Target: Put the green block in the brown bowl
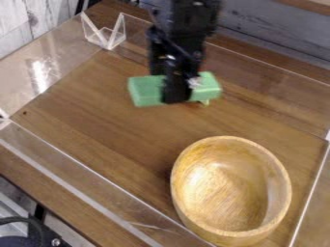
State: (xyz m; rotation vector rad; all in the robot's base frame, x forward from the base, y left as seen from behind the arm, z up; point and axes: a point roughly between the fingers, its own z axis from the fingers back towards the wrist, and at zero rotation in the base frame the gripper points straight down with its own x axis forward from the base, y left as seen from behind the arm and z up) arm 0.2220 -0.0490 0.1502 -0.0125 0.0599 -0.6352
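Camera view: you had the pincer (pixel 168 83) clamped on the green block (pixel 200 87), its jaws closed against the block around the middle of its length. The green block lay across the pincer's tips, one end projecting to the left side of the view and the other to the right. The dark fingers crossed in front of the block and hid its central portion. Block and fingers were blurred, so you could not read the exact contact line of either pad. The block's long side ran roughly level across the view, its right end slightly higher than its left.

The pincer reached in from the far edge of the table (pixel 96 121), with the arm above it. You had the green block over the far half of the table, well apart from the brown bowl (pixel 233 188). The brown bowl stood upright toward the near right corner of the table, between the near left edge and the right edge, its opening facing up. Its interior showed bare wood grain.

A small pale green tip (pixel 204 101) showed just below the block's right end in the view. A clear plastic item (pixel 104 32) stood near the far left corner, to the left of the arm.
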